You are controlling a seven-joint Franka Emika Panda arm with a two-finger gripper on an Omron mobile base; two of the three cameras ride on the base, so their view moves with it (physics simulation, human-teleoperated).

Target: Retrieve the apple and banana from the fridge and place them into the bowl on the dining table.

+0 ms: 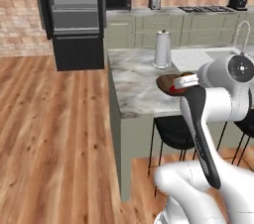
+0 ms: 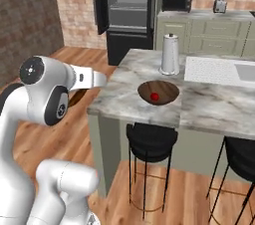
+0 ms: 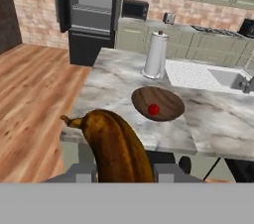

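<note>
Banana sits clamped in my jaws, rising from the bottom of the hand view with its dark stem tip pointing toward ten o'clock. My jaws are closed on its lower part, grey finger ends showing on either side of it.

Ahead of the banana, at about one o'clock in the hand view, the wooden bowl rests on the marbled surface of the dining table, near the front edge. The apple lies inside the bowl, small and red, toward its near side. In the right base view the bowl and apple show the same arrangement, with a black stool tucked under the surface just below them.

Beyond the bowl, at twelve o'clock, a white paper towel roll with a dark knob stands upright on the surface, well apart from the bowl. At two o'clock lies the sink's white draining board.

Far off at eleven o'clock the black fridge stands with its doors open, grey shelves visible inside.
</note>
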